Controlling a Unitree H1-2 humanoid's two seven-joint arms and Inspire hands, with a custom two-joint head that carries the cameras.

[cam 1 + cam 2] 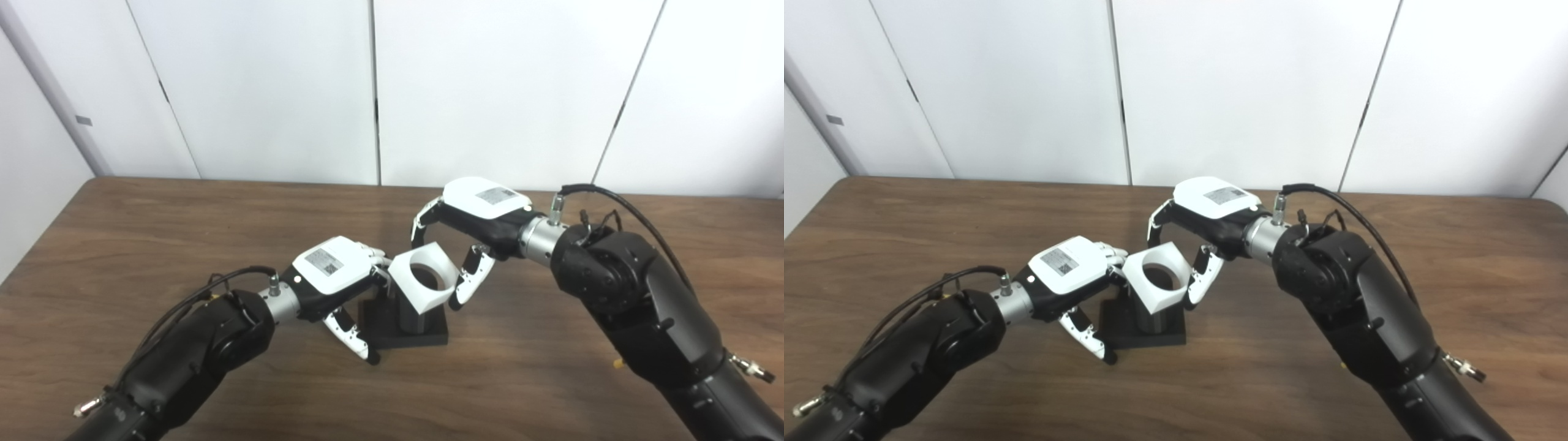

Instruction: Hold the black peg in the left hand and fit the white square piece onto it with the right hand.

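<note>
The black peg [411, 320] stands upright on its square black base [432, 337] at the middle of the table. The white square piece [404, 289], with a round hole through it, sits tilted on the peg's top with the hole facing up and toward me. My left hand [334, 266] is open around the peg from the left: its fingers reach behind the white piece and its thumb [355, 337] rests at the base's front left corner. My right hand [484, 205] holds the white piece from the right, thumb [468, 278] on its right edge, fingers curled over its far corner.
The wooden table [184, 233] ends at white wall panels [275, 86] at the back. Both forearms come in low over the table's front part, with cables along them.
</note>
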